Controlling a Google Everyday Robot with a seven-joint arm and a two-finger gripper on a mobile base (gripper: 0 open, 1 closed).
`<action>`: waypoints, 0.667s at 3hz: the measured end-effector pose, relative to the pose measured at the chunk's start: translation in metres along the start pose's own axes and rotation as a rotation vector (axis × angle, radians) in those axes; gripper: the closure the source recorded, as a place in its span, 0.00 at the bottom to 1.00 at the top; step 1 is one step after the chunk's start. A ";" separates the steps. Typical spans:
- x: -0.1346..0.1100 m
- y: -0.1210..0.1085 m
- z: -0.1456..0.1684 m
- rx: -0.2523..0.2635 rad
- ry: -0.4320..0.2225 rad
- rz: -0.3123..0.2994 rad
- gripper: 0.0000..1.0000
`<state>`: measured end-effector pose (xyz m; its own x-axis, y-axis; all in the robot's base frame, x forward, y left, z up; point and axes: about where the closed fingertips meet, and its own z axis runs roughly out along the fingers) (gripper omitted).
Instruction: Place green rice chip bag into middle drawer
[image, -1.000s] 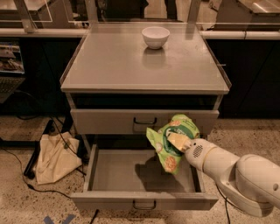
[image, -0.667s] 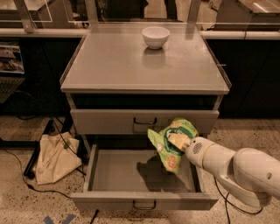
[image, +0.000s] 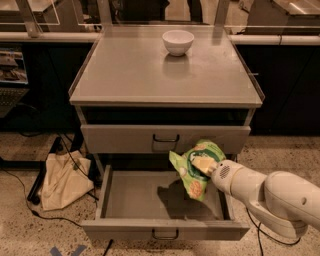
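The gripper (image: 201, 165), over the matt grey metal middle drawer (image: 137, 196), pinches the crinkly, shiny green rice chip bag (image: 194, 186).

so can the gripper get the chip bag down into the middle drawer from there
Probably yes: the gripper holds the green rice chip bag just above the middle drawer, which stands pulled open, and nothing shows between bag and drawer floor.
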<state>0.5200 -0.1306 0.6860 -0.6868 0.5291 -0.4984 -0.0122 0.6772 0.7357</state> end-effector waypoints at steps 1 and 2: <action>0.020 -0.021 0.011 0.015 -0.008 0.057 1.00; 0.042 -0.049 0.028 0.041 -0.045 0.095 1.00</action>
<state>0.5116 -0.1272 0.6161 -0.6498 0.6137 -0.4484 0.0815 0.6428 0.7617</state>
